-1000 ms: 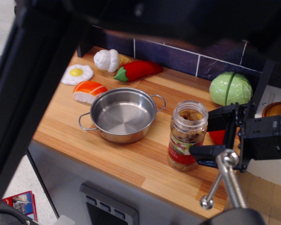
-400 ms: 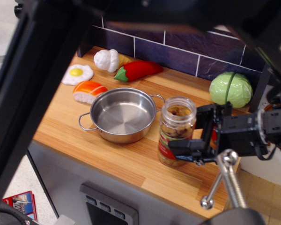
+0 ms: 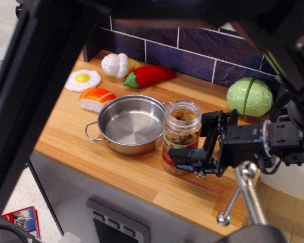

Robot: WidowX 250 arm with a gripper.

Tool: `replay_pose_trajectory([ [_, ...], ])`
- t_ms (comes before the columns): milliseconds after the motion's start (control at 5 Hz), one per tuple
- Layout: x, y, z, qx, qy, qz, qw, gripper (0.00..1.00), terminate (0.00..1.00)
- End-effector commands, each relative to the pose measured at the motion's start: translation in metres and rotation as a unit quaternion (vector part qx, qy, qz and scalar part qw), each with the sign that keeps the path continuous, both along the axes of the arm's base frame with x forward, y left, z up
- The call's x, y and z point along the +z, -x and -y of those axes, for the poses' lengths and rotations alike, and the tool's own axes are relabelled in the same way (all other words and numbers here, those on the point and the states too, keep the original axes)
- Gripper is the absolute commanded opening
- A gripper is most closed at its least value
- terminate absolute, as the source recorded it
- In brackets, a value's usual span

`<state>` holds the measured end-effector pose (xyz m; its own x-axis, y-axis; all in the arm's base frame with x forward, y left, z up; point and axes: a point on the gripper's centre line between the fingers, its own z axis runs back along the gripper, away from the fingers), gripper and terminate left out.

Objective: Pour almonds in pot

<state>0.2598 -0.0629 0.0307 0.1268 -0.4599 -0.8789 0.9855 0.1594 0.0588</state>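
A: Where do we find the almonds [image 3: 181, 132]?
B: We see them as brown pieces inside the clear jar [image 3: 180, 138], which has no lid and stands upright on the wooden counter [image 3: 142, 177], just beside the right rim of the pot [image 3: 132, 123].
A: And the gripper [image 3: 200, 140]?
B: We see it clenched around the jar, one black finger [image 3: 188, 157] across the labelled lower part, the other behind it.
A: Anything in the pot?
B: We see only bare steel inside.
A: What lies around?
B: Beyond the pot we have a toy sushi piece [image 3: 96, 97], a fried egg [image 3: 83, 79], a white garlic-like toy [image 3: 116, 64] and a red pepper [image 3: 148, 76]. A green cabbage [image 3: 250, 96] sits near the tiled wall [image 3: 192, 50].
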Motion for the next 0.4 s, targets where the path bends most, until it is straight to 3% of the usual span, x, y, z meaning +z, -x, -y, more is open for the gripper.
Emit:
replay_pose_trajectory([
  [0, 0.012, 0.006, -0.006, 0.007, 0.026, 0.038, 0.9989, 0.0, 0.0],
  [200, 0.028, 0.004, -0.004, 0.051, 0.133, -0.005, 0.9898, 0.0, 0.0],
])
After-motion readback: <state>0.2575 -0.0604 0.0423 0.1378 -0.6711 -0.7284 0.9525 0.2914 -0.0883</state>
